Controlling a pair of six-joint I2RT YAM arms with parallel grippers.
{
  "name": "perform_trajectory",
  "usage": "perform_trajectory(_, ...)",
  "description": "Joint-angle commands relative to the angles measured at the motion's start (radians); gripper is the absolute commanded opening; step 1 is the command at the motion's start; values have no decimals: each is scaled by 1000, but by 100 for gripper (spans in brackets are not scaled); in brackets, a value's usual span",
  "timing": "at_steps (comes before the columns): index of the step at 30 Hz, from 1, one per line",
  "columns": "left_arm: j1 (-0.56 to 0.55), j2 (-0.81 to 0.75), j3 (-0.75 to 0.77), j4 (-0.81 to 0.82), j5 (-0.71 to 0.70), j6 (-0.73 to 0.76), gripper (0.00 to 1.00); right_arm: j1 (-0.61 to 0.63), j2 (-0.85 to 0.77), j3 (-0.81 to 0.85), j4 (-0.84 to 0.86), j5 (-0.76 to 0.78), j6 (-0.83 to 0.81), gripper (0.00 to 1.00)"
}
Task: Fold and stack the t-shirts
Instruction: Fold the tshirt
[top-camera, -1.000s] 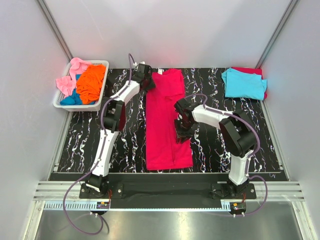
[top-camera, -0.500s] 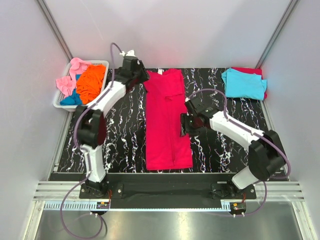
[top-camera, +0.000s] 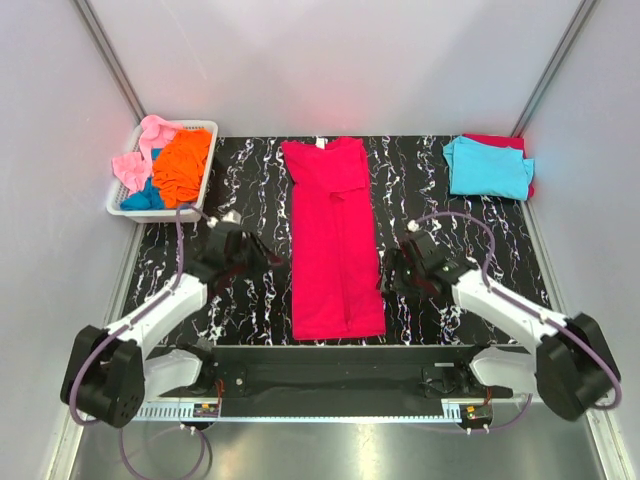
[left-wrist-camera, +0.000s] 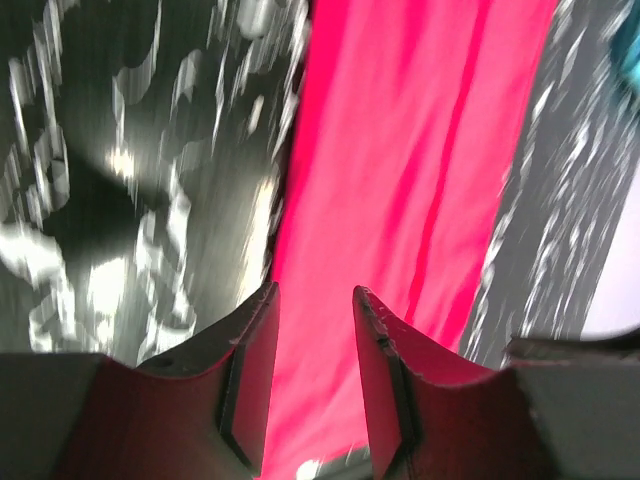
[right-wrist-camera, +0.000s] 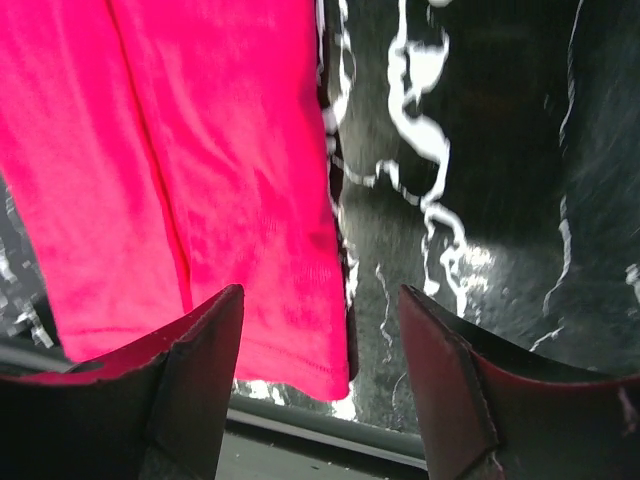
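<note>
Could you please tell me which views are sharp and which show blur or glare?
Left wrist view: heavily smeared, the white veins of the table streak and the crimson-red t-shirt lacks texture. Right wrist view: sharp, the hem stitching reads, glare patches on the marble. Top external view: sharp, evenly lit.

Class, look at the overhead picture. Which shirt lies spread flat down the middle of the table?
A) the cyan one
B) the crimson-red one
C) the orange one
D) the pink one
B: the crimson-red shirt lies flat down the middle of the table, while the orange shirt sits in the basket.
</note>
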Motion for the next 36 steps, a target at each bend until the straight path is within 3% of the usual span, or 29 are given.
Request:
perform_trajectory(1, -31, -85, -79, 51, 95, -61, 40, -4, -107, -97, 131, -54, 101, 70)
perform_trajectory(5, -98, -91, -149, 38, 108, -77, 42, -2, -130, -205, 200, -127, 153, 70)
perform_trajectory(14, -240, 18, -248, 134, 134, -175, 43, -4, -87, -251, 217, -186, 184, 65)
perform_trajectory(22, -310, 39, -297, 119, 129, -277, 42, -2, -84, -319, 241, -224, 229, 61)
perform_trajectory(32, -410, -65, -283, -122, -16, -370, 40, -2, -118, -383, 246, -244, 253, 59)
perform_trajectory(36, -421, -100, -297, -137, -41, -389, 40, -1, -127, -408, 237, -258, 259, 58)
